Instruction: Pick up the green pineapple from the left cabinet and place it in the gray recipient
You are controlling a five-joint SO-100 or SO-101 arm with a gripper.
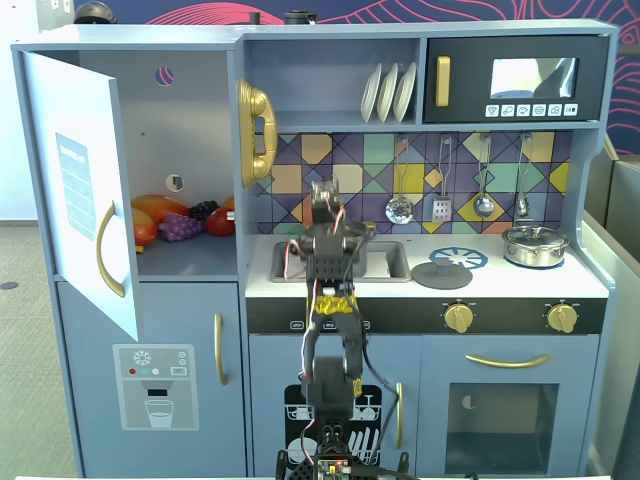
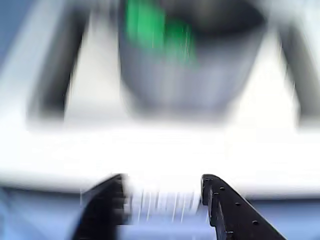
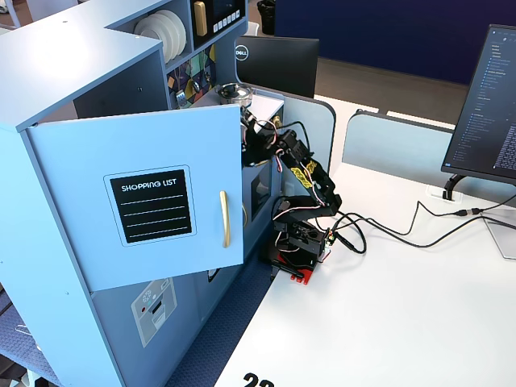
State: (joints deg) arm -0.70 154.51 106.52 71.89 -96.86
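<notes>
The wrist view is motion-blurred. It shows the gray recipient [image 2: 190, 75] ahead in the white sink, with the green pineapple [image 2: 155, 27] lying inside it at the left of the rim. My gripper [image 2: 162, 187] is open and empty, its two black fingers spread at the bottom edge, short of the pot. In a fixed view the arm [image 1: 325, 250] stands in front of the sink [image 1: 392, 262] and hides the pot. The left cabinet [image 1: 190, 110] has its door [image 1: 80, 190] swung open.
Orange-red fruits [image 1: 155, 212] and a purple grape bunch [image 1: 180, 228] lie on the cabinet shelf. A flat gray lid [image 1: 441, 272] and a shiny silver pot [image 1: 535, 243] sit on the counter to the right. Utensils hang above. The open door [image 3: 153, 193] juts out beside the arm [image 3: 302, 189].
</notes>
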